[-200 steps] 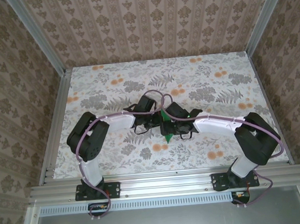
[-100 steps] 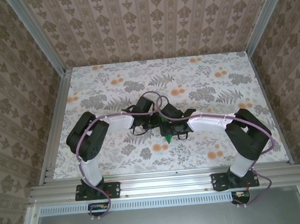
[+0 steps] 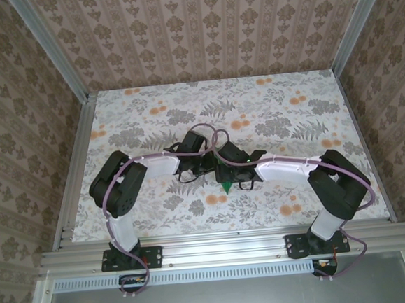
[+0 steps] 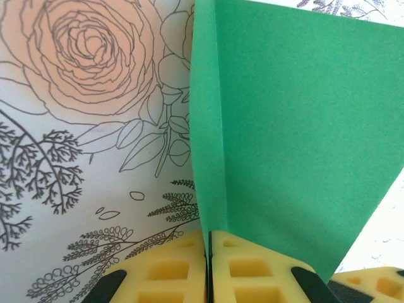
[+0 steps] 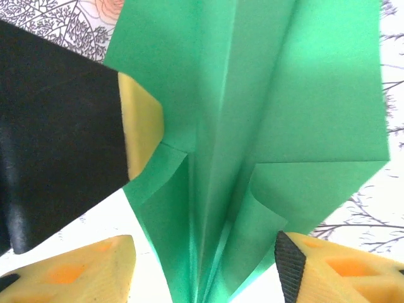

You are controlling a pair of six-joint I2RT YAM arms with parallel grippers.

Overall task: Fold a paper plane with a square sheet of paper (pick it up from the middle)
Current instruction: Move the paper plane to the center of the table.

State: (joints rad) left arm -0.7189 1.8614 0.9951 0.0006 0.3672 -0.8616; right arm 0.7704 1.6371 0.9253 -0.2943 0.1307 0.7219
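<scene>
The square sheet of paper is bright green and folded into a pointed paper plane (image 3: 226, 186) with a centre crease, and it is held off the table in the middle. My left gripper (image 4: 208, 243) is shut on the plane's (image 4: 297, 139) centre fold, its yellow pads (image 4: 170, 271) pressed together on it. My right gripper (image 5: 205, 265) is open, one finger on either side of the plane's (image 5: 265, 107) folded layers. The right-hand fingertip (image 5: 290, 265) sits at the paper's edge. The left gripper's pad (image 5: 142, 126) shows against the plane's side in the right wrist view.
The flowered tablecloth (image 3: 137, 121) covers the table, which has patterned walls on three sides. Aluminium rails (image 3: 224, 244) run along the near edge by the arm bases. Both forearms meet over the table's centre, with cables looping above the wrists (image 3: 208, 133).
My right arm has shifted only slightly leftward toward the left gripper. Less of the green paper now shows from above. The left arm has held still.
</scene>
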